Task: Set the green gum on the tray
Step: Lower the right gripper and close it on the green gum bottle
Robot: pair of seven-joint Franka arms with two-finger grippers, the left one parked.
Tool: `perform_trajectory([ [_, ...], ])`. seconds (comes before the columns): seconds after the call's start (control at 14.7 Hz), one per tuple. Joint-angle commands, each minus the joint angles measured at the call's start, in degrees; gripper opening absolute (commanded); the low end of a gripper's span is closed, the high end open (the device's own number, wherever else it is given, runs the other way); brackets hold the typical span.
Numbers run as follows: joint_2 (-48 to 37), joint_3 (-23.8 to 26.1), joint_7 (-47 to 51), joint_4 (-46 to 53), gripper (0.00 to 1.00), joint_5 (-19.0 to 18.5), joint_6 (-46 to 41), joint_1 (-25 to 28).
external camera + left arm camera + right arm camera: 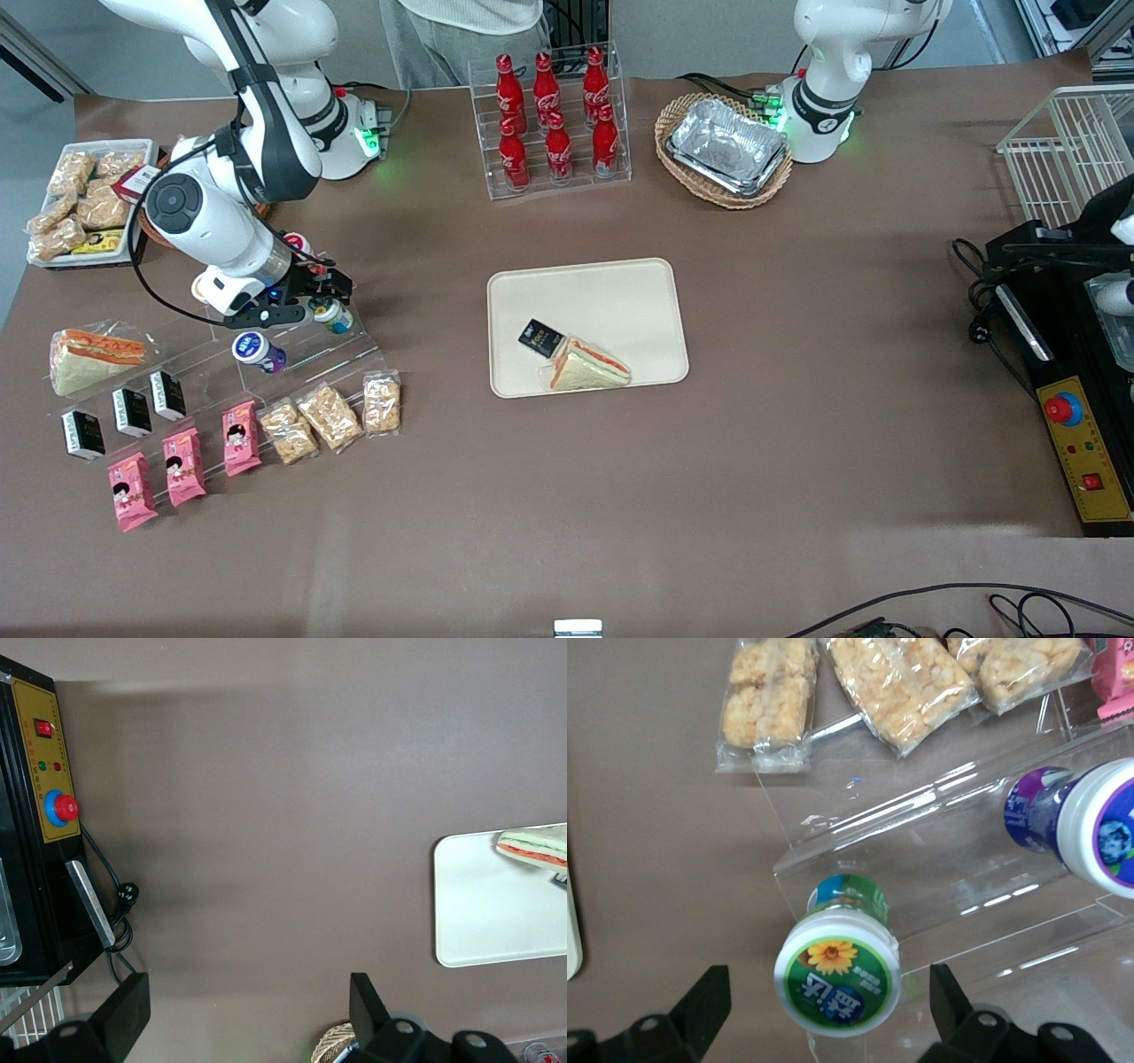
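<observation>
The green gum (840,970) is a small bottle with a white lid and a green round label with a yellow flower. It lies on a clear acrylic stepped stand (939,868). My right gripper (831,1003) is open, with one black finger (709,997) on each side of the lid and gaps between. In the front view the gripper (314,297) hovers over the green gum (333,315) on the stand, toward the working arm's end. The cream tray (611,292) lies mid-table and holds a wrapped sandwich (588,364) and a black packet (540,337).
A purple-bodied gum bottle (257,350) lies on the same stand, nearer the front camera. Nut bar packets (330,416), pink packets (184,464) and black packets (131,411) lie nearer still. A cola rack (554,115) and a basket with a foil tray (726,146) stand farther away.
</observation>
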Motion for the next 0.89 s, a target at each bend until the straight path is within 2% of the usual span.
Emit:
perform_trajectory([
  [0.0,0.22,0.38,-0.25,-1.13,0.99,1.64,1.62,0.14],
  [0.2,0.66,0.38,-0.25,-1.13,0.94,1.56,1.62,0.14],
  [0.34,0.93,0.38,-0.43,-1.22,0.75,1.56,2.58,0.14],
  [0.48,1.1,0.38,-0.43,-1.31,0.63,1.56,3.03,0.93],
  [0.61,1.28,0.38,-0.43,-1.4,0.62,1.56,3.55,1.02],
  [0.75,1.28,0.38,-0.52,-1.4,0.47,1.56,3.64,0.93],
  [0.82,1.28,0.38,-0.52,-1.4,0.32,1.56,3.64,0.93],
])
